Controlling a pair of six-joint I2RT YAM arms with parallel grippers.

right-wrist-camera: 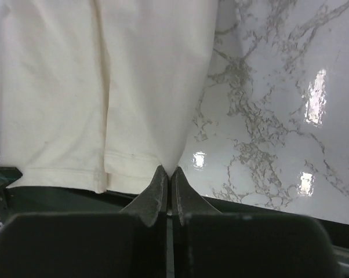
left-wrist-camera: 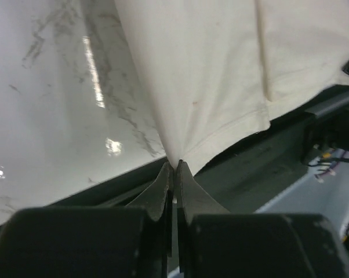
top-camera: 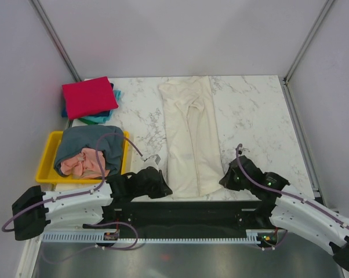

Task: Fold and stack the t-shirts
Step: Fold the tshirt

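A cream-white t-shirt [top-camera: 189, 136] lies as a long narrow strip down the middle of the marble table, sides folded in. My left gripper [top-camera: 164, 189] is shut on its near left hem corner; the cloth [left-wrist-camera: 221, 75] pulls into a point between the fingertips [left-wrist-camera: 175, 167]. My right gripper [top-camera: 225, 180] is shut on the near right corner, with the cream cloth [right-wrist-camera: 134, 81] pinched at its tips [right-wrist-camera: 168, 171]. A folded red t-shirt [top-camera: 88, 96] tops a teal one [top-camera: 99, 119] at the back left. Slate grey-blue [top-camera: 90, 142] and salmon pink [top-camera: 87, 162] t-shirts lie crumpled in the tray.
The yellow plastic tray [top-camera: 47, 159] stands at the left, close to my left arm. Bare marble table [top-camera: 255, 116] stretches to the right of the cream shirt. A dark rail [top-camera: 192, 211] runs along the table's near edge between the arm bases. Grey walls enclose the table.
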